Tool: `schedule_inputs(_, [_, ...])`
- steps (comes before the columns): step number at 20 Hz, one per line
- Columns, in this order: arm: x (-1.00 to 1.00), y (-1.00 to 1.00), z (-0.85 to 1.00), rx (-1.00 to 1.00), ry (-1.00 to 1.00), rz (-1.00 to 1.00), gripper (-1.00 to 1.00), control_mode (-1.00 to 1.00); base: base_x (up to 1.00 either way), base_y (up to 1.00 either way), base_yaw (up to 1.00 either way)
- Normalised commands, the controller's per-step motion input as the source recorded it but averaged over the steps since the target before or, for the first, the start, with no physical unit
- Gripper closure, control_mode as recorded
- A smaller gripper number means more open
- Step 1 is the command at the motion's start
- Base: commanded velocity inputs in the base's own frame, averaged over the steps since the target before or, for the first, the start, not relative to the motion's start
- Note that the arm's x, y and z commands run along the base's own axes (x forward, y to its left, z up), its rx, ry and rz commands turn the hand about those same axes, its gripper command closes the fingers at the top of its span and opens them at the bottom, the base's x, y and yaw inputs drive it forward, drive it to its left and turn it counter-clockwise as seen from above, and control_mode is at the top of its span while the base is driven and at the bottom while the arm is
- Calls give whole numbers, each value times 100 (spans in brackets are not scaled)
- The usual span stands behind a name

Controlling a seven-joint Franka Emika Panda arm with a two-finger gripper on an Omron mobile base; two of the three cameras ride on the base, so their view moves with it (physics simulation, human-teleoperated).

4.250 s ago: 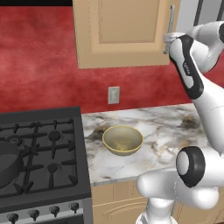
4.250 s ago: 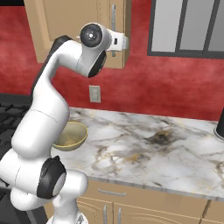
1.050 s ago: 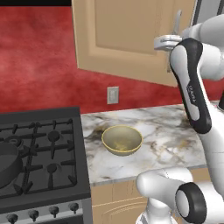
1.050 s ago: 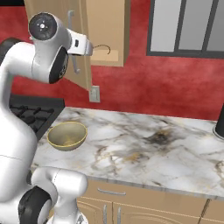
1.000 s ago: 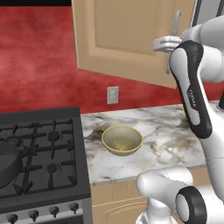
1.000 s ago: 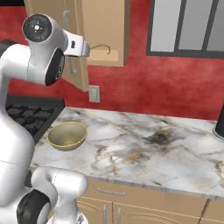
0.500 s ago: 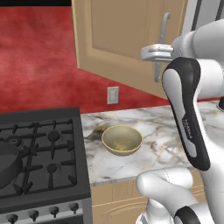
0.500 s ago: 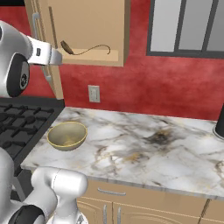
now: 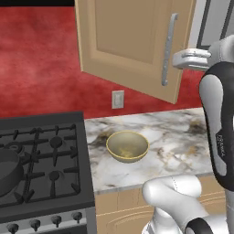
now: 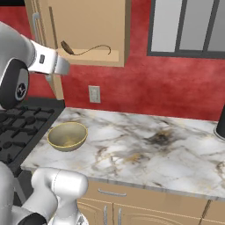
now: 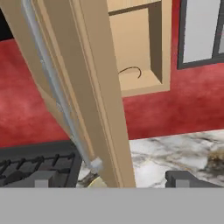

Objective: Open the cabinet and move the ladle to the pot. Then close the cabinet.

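Observation:
The cabinet door (image 9: 130, 43) stands swung wide open, its silver bar handle (image 9: 168, 48) facing the room. Inside the cabinet (image 10: 94, 26), the dark ladle (image 10: 85, 50) lies on the shelf, its thin handle curving right. It also shows deep inside as the ladle (image 11: 131, 72) in the hand view. My gripper (image 9: 177, 60) hovers just right of the handle, level with its lower half. In the hand view the gripper (image 11: 109, 180) is open, fingers far apart, with the door's edge (image 11: 103, 96) and handle (image 11: 52, 83) straight ahead. The dark pot (image 9: 7, 169) sits on the stove's left side.
A yellowish bowl (image 9: 127, 145) rests on the marble counter (image 10: 149, 140) beside the black stove (image 9: 45, 160). A wall outlet (image 10: 94, 93) sits under the cabinet. A window (image 10: 189, 26) fills the upper right, and a dark object (image 10: 221, 125) stands at the counter's far right.
The door has stayed open over the last second. My hand has moved right and now sits a little to the right of the handle, fingers spread.

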Motion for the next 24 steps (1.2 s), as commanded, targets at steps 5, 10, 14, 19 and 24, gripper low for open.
schedule_inputs(5, [-16,-98,4,10,1,-1,-100,-100,0,0,0])
schedule_inputs(10, [18,-64,-8,23,0,1,-100,-100,0,0,0])
schedule_inputs(14, [56,-14,-36,31,0,9,-100,-100,0,0,0])
schedule_inputs(19, [65,0,-40,31,0,15,-100,-100,0,0,0])
schedule_inputs(24, [74,0,-15,29,0,17,-100,-100,0,0,0])
